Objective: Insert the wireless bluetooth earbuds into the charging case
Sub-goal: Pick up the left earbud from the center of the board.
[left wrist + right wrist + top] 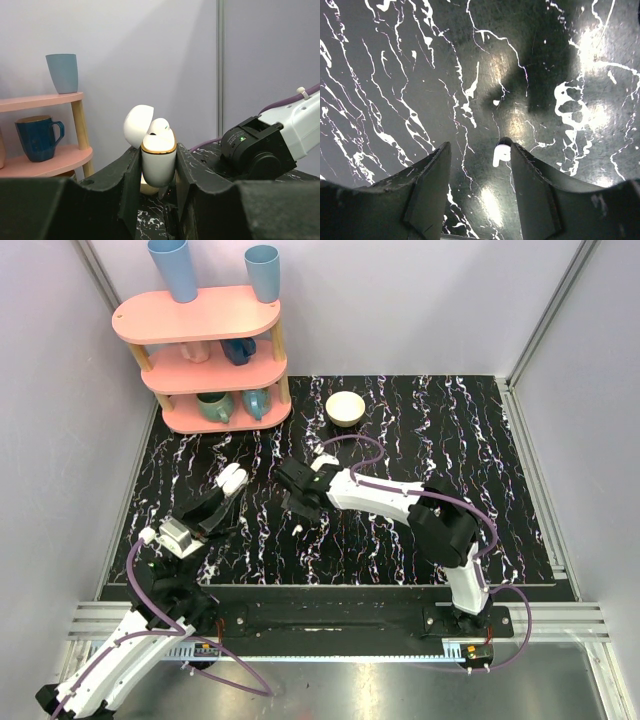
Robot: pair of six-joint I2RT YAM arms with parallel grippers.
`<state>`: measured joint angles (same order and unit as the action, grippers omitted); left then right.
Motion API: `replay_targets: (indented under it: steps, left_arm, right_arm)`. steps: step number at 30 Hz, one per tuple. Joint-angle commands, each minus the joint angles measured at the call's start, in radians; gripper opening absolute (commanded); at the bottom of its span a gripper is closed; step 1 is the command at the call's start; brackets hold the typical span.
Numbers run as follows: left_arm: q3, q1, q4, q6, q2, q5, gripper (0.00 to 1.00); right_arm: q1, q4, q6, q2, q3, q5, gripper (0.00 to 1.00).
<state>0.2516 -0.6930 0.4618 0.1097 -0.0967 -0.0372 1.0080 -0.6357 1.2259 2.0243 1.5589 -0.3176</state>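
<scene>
My left gripper (159,170) is shut on the charging case (159,162), a white case with a gold rim, held upright above the table. Its lid (137,125) is flipped open to the left, and one earbud (160,126) sits in the top. From above, the case (232,478) shows at the left gripper's tips, left of centre. My right gripper (479,147) points down at the black marble table (395,60) and stands open. A second white earbud (501,154) lies on the table between its fingers, right against the right finger (530,170).
A pink three-tier shelf (205,360) with mugs and two blue cups stands at the back left. A white bowl (346,407) sits behind the right gripper (300,508). The right arm's wrist (255,145) is close to the right of the held case.
</scene>
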Motion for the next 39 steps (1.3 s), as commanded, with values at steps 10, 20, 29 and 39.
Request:
replay_targets:
  steps: [10, 20, 29, 39]
  left_arm:
    - [0.0, 0.0, 0.012, 0.016, 0.045, -0.03, 0.0]
    - [0.0, 0.0, 0.012, 0.016, 0.048, -0.033, 0.0]
    - [-0.002, 0.0, 0.014, 0.015, 0.052, -0.036, 0.0]
    - [-0.003, 0.0, 0.011, 0.016, 0.052, -0.036, 0.0]
  right_arm:
    - [0.006, -0.073, 0.225, 0.046, -0.01, 0.101, 0.56]
    - [0.004, -0.088, 0.222, 0.082, 0.015, 0.141, 0.53]
    - [-0.005, -0.088, 0.225, 0.103, 0.017, 0.169, 0.42]
    - [-0.014, -0.088, 0.238, 0.094, -0.002, 0.137, 0.43]
